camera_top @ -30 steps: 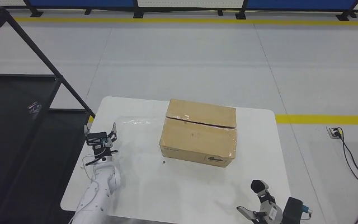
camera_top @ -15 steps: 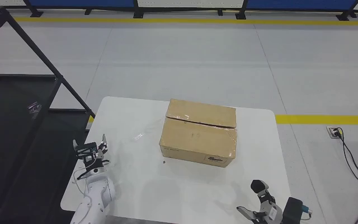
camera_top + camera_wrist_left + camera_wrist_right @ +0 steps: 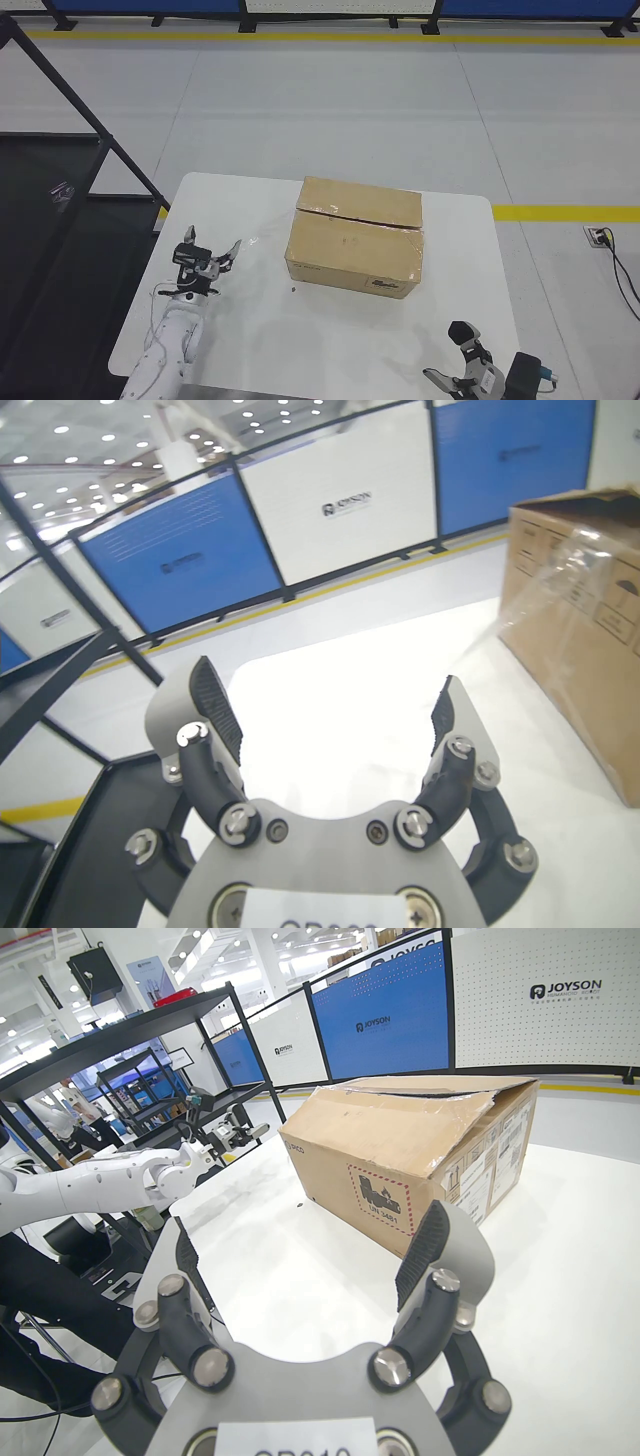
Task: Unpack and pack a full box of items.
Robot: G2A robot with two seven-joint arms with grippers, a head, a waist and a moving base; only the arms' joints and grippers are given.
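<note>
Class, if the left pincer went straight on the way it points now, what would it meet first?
Probably nothing: ahead of the left pincer lies bare table to its far edge; the cardboard box stands off to one side, though depth is unclear.

Empty left gripper (image 3: 325, 682), fingers (image 3: 216, 705) spread, above white table (image 3: 380, 650); cardboard box (image 3: 565, 600) near.

Flaps cover the box (image 3: 355, 240), so its inside is hidden from me. The top view's near edge cuts off my right gripper (image 3: 446, 354) behind its fingers. The dark speck (image 3: 292, 289) just near of the box is too small to name.
</note>
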